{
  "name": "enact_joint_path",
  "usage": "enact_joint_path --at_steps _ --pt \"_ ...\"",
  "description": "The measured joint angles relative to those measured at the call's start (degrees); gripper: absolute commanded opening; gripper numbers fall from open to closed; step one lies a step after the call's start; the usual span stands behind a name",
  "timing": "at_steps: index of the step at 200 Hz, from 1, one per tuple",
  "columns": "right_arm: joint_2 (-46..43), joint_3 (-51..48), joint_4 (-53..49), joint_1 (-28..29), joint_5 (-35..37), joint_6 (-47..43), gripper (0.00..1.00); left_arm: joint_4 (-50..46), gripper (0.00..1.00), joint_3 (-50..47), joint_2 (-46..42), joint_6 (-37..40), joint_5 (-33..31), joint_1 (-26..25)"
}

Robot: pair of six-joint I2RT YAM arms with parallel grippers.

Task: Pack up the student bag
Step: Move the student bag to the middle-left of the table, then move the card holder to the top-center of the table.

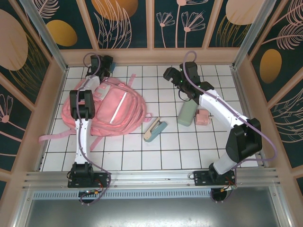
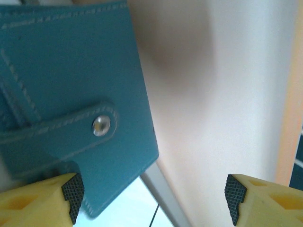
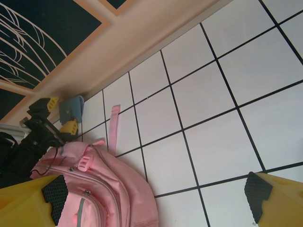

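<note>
The student bag (image 1: 108, 108) is a big pink backpack lying flat on the left of the tiled floor; its top and zips appear in the right wrist view (image 3: 102, 189). My left gripper (image 1: 103, 63) is at the back wall beyond the bag. In its wrist view the jaws (image 2: 152, 195) stand wide apart around the lower corner of a teal wallet (image 2: 71, 104) with a snap strap, which leans against the wall. The corner sits by the left pad (image 2: 72, 191), unclamped. My right gripper (image 1: 172, 74) hovers open over bare tiles (image 3: 155, 198), holding nothing.
A pale green case (image 1: 187, 114), a small pink item (image 1: 203, 117) and a teal-and-beige stapler-like item (image 1: 155, 130) lie right of the bag. Loose pink straps (image 1: 49, 137) trail toward the left wall. Walls close the floor at the back and sides.
</note>
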Motion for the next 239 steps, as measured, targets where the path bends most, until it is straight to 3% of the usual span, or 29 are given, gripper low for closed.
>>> enact_joint_path --at_steps 67,122,152,193,239 --pt "-0.1 -3.0 1.1 0.0 -2.3 -0.1 0.99 3.6 0.83 -22.7 -13.7 3.5 1.4 -3.8" --pt "-1.9 -3.9 1.4 0.0 -3.0 -0.3 0.99 7.0 0.85 -24.5 -15.0 4.5 4.2 -3.5" --pt "-2.3 -3.9 1.3 0.2 -2.9 -0.2 0.99 13.0 0.84 -22.0 -14.2 1.3 5.2 -1.4" --pt "-1.9 -2.9 0.3 1.0 -2.2 0.0 0.99 23.2 0.84 -11.3 -6.9 -5.0 4.1 1.2" --pt "0.5 0.6 -0.8 2.6 -0.7 1.3 0.99 21.0 0.83 3.2 4.1 -10.4 -1.5 1.5"
